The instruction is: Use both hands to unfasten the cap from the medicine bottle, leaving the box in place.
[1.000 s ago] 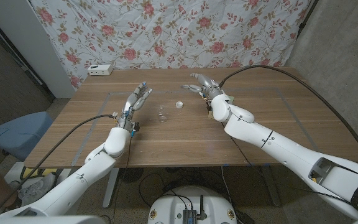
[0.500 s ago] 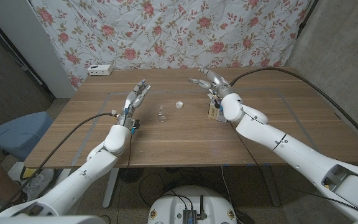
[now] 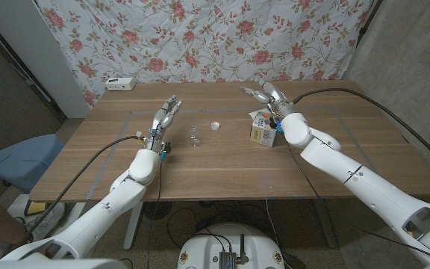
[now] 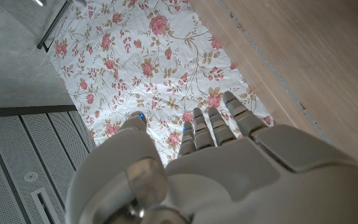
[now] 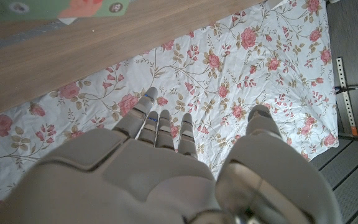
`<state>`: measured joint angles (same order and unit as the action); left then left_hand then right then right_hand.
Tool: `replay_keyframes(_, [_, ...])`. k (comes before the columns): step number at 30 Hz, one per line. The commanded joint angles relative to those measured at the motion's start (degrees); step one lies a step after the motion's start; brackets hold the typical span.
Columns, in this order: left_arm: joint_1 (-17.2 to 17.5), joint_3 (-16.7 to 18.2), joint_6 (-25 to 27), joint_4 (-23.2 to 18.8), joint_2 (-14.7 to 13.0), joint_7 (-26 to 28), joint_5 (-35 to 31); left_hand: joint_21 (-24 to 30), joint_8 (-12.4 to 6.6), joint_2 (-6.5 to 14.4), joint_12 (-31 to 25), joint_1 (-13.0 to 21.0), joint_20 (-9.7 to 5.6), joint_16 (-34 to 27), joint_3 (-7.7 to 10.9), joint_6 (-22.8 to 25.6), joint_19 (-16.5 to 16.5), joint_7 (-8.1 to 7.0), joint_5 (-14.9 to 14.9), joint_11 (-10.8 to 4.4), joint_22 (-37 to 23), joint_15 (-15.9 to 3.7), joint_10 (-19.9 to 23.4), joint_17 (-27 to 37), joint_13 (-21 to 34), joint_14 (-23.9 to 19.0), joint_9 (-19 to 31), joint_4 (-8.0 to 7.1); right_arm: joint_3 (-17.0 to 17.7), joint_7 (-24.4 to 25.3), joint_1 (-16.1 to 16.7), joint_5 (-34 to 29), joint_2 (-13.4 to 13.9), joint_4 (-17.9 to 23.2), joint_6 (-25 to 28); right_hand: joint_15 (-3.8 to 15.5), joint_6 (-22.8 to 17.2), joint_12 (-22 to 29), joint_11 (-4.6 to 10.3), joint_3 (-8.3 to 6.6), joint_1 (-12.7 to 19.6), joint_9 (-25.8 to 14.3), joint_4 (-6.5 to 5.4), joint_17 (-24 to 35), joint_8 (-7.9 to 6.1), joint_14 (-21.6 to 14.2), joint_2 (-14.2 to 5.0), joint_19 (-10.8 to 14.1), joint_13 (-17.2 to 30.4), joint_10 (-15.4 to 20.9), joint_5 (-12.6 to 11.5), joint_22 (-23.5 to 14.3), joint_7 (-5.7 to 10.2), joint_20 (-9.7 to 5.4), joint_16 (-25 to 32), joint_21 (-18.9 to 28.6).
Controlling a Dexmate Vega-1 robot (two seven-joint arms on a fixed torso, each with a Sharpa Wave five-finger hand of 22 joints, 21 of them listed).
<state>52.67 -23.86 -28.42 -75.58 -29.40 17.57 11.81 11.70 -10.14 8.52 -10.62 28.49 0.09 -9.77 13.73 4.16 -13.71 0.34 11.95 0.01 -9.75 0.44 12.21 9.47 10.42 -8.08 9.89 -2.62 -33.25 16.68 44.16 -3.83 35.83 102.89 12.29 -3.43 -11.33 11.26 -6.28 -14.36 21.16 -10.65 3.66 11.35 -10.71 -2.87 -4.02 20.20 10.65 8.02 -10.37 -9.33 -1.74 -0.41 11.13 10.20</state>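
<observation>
A: Status? Left hand and right hand both hold nothing, fingers extended, apart.

B: Small white round cap lies alone mid-table toward the far edge, apart from the small clear medicine bottle just nearer. Looks already unfastened, my read. Printed cardboard box sits by the right wrist.

A: Then pull both hands wide, don't clip the box.

B: Bottle is tiny and transparent; it stands upright.

My arms are glossy white shells trailing black cables, ending in grey segmented left hand and right hand.
</observation>
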Motion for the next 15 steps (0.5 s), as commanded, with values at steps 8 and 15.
replay_keyframes(8, [-1.09,0.41,0.90,0.62,1.05,-4.91,6.64,-0.23,0.06,0.75,-0.20,-0.56,0.49,-0.05,0.52,-0.46,0.00,-0.02,-0.20,0.48,-0.11,0.49,-0.55,0.19,0.07,0.51,0.09,-0.40,5.33,-0.73,1.03,10.46,-2.06,-11.46,-15.91,0.27,0.32,0.26,0.69,0.25,-1.83,-0.02,-1.11,0.37,0.07,-0.67,-0.53,0.01,0.12,0.53,0.07,-0.14,0.40,-0.20,0.76,0.30])
replay_keyframes(15, [-1.28,0.45,1.40,0.86,0.67,-6.97,8.43,-0.29,-0.12,0.97,-0.45,-1.06,0.61,-0.34,0.58,-0.20,-0.02,-0.13,-0.22,0.18,-0.12,0.36,-0.18,0.20,0.06,-0.03,0.09,-0.75,6.27,-1.57,0.55,13.38,-2.87,-15.44,-18.91,0.87,1.46,0.20,1.06,0.93,-3.89,0.03,-2.07,0.42,0.34,-0.93,-0.73,-0.41,0.07,0.78,0.09,-0.16,2.25,-0.34,0.82,0.24])
